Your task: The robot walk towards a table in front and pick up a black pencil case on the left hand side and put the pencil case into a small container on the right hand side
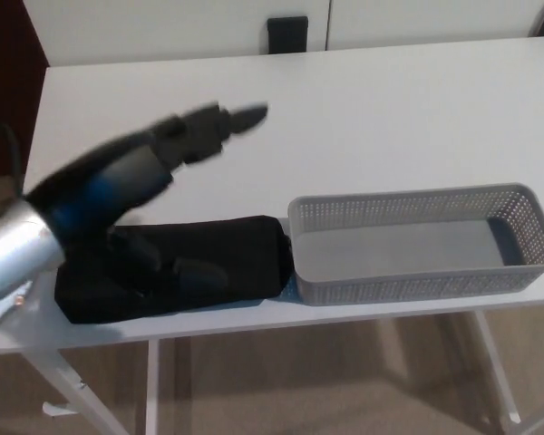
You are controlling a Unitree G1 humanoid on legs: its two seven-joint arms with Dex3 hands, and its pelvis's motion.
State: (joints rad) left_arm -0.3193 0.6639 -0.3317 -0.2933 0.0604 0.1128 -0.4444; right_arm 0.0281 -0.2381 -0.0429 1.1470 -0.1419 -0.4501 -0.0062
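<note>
Hovering above the white rectangular table point(390, 109), the robot's black left hand point(154, 159) comes in from the left on a silver forearm, smeared by motion blur. It is spread wide and holds nothing: one dark digit points away across the tabletop, while other thick fingers point(195, 272) lie low over the soft black fabric pencil case point(240, 245); whether they touch it I cannot tell. That case lies along the table's front edge, left of centre. Its right end touches the short left wall of the grey perforated plastic oblong basket point(417, 285), which sits to the right near the same edge.
</note>
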